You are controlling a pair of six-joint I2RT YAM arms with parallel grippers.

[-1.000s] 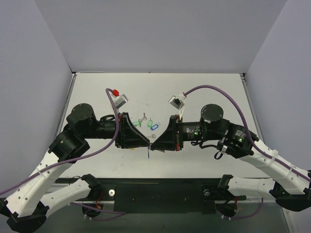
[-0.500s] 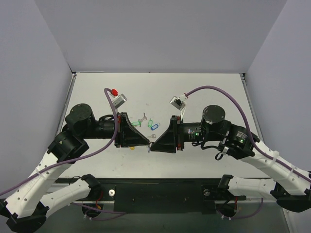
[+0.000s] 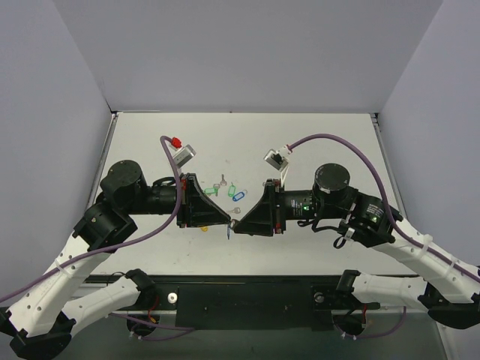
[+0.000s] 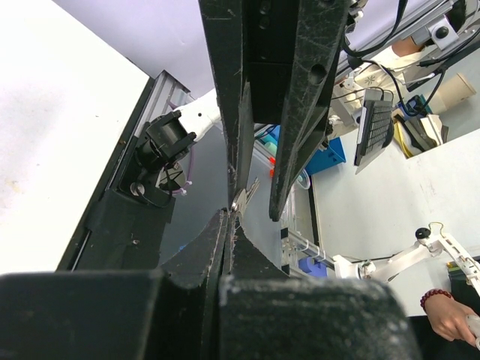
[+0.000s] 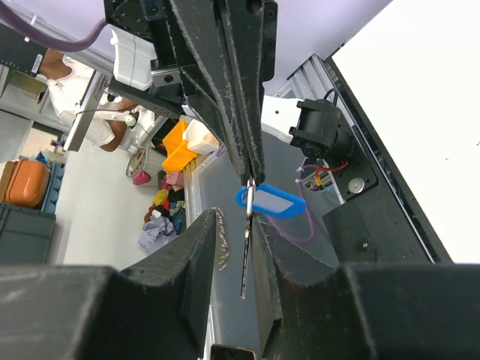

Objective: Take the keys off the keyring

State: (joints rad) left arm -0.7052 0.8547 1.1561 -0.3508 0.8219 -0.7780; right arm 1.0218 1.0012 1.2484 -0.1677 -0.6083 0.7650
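My two grippers meet tip to tip above the table's middle. The left gripper is shut on the keyring, whose light-blue tag with a white label hangs beside its fingertips. The tag shows as a blue sliver in the top view. The silver key hangs from the ring, edge-on, between the jaws of my right gripper. Those jaws stand apart, the key close to one finger. In the left wrist view the key glints just past my shut left gripper.
Loose things lie on the table behind the grippers: two green tags, a darker blue tag, a grey key and another small key. A yellow tag shows under the left gripper. Grey walls enclose the table.
The right arm has drawn slightly to the right. The blue tag has swung under the fingertips, hidden half a second ago and showing again now. The left arm has barely moved.
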